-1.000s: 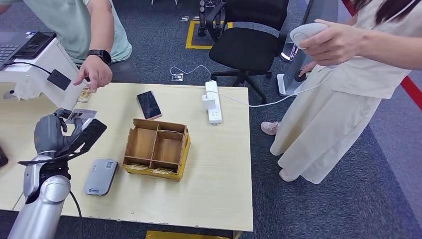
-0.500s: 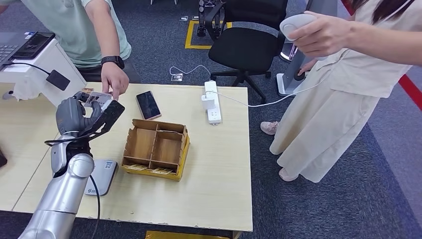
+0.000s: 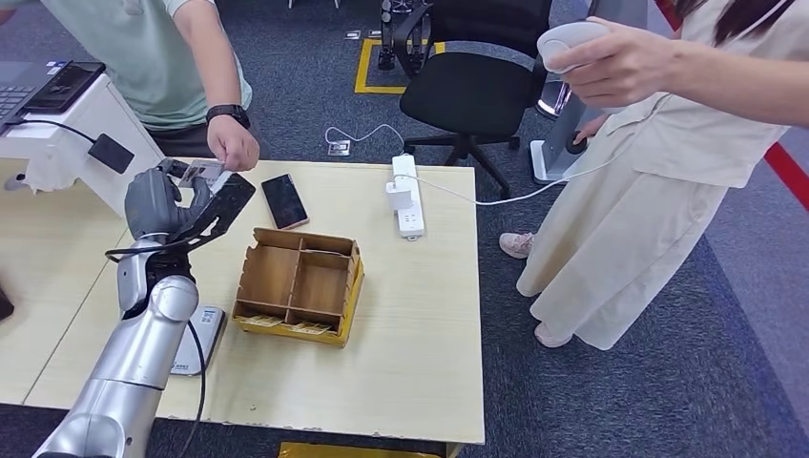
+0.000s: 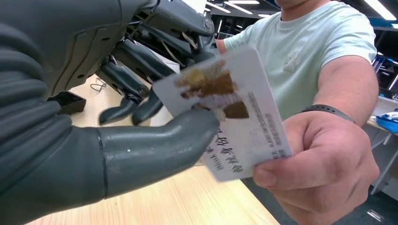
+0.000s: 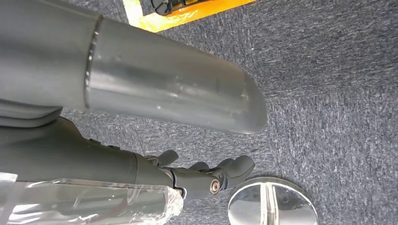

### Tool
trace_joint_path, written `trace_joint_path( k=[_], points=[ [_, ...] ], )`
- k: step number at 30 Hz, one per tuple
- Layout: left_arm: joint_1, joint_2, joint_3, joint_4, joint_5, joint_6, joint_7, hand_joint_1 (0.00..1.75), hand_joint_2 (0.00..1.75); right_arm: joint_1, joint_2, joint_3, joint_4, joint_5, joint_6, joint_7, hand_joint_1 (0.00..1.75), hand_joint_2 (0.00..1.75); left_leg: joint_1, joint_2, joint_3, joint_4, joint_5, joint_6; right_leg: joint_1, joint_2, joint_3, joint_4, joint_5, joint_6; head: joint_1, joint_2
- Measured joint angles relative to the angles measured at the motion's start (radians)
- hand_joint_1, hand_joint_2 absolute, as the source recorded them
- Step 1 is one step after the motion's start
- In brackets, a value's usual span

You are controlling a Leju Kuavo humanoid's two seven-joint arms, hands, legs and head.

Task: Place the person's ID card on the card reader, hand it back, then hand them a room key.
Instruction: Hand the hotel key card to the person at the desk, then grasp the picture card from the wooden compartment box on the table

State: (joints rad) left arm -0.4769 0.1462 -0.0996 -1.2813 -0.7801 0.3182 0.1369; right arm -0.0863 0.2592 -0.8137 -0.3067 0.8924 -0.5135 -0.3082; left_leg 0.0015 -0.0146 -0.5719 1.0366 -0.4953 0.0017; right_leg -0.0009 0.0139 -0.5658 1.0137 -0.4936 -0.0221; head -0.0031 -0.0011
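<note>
Here we see, from the head view, the pale wooden counter [image 3: 420,315], the brown compartmented cardboard box [image 3: 300,283] and the grey rounded card reader [image 3: 194,341]. The left hand [image 3: 167,205] releases the white glossy ID card [image 3: 202,175]. Closer, the left wrist view shows thumb and fingers [image 4: 141,110] opening around the card's end, its long axis towards the person's hand [image 4: 324,168], which grips the other end. The right hand [image 5: 206,176] hangs over carpet, fingers loosely curled, empty.

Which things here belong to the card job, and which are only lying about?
Part of the job:
- ID card, released by the left hand and gripped by the person's hand
- card reader, partly behind the arm
- wooden divided box with cards along its front

Lying about:
- phone
- power strip
- office chair
</note>
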Motion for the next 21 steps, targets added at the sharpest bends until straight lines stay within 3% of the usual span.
trace_joint_path(
  k=[21],
  points=[
    [-0.005,-0.005,-0.002,0.009,0.037,0.067,-0.021,0.0,1.75,0.005,0.0,0.0,0.0,-0.009,-0.005,0.0,0.0,0.0,0.0,0.0,0.0,0.0,0.0,0.0,0.0,0.0,0.0,0.0,0.0,0.0,0.0,0.0]
  ],
)
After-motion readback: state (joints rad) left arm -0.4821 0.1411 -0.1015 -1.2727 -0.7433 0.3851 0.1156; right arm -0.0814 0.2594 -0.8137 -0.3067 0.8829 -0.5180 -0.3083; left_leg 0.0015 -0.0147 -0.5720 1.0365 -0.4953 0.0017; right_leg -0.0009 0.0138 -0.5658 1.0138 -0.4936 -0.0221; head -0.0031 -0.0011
